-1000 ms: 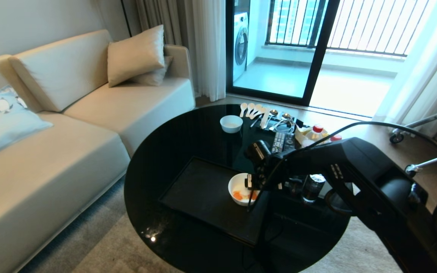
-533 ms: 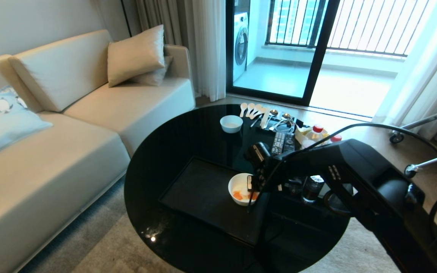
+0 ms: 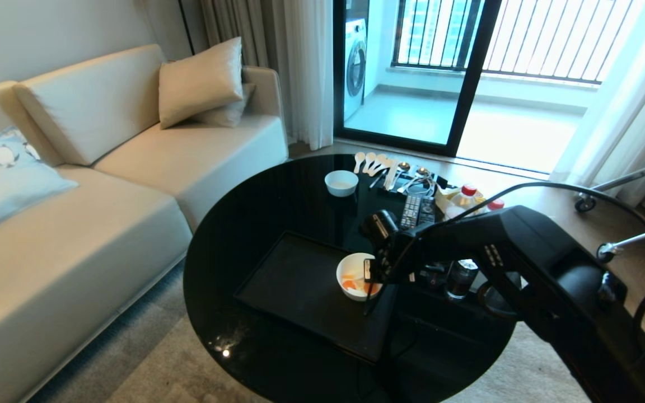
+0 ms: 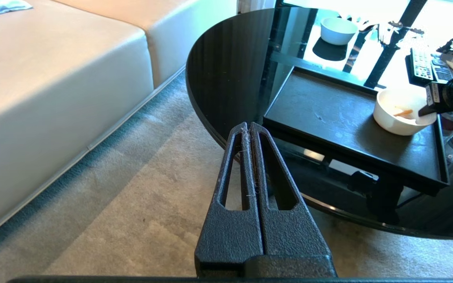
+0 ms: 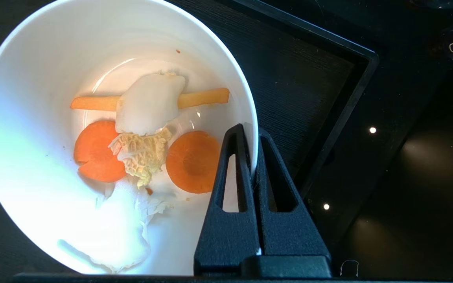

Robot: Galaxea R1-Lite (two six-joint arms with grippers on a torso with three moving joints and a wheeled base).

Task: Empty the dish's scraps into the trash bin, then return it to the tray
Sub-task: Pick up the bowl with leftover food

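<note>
The dish, a deep white bowl, sits at the right end of the black tray on the round table. Orange carrot slices, a pale stick and white and yellowish leaves, the scraps, lie in the dish. My right gripper is shut on its rim, one finger inside and one outside; it reaches in from the right. Just right of the tray stands a drink can. My left gripper is shut and empty, over the carpet by the table's near edge.
A smaller white bowl, spoons, remotes and red-capped bottles crowd the table's far side. A cream sofa stands to the left. The tray's left part is bare. My right arm covers the table's right side.
The right gripper's fingers have closed on the dish's rim. The dish has shifted very slightly up in the view; the arm has hardly moved.
</note>
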